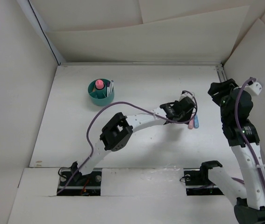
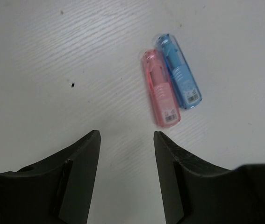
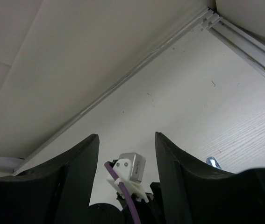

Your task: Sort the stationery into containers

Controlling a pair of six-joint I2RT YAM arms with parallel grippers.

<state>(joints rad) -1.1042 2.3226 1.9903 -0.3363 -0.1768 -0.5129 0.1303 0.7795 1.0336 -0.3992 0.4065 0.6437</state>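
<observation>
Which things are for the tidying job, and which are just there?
For the job: round teal plastic cup, stubby pink translucent piece, stubby blue translucent piece.
Just there: purple cable, metal rail, white table.

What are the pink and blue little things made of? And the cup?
The pink piece and blue piece look like glossy see-through plastic: inner parts show through their shells. The teal cup looks like smooth opaque plastic, but it is small here, so not certain.
</observation>
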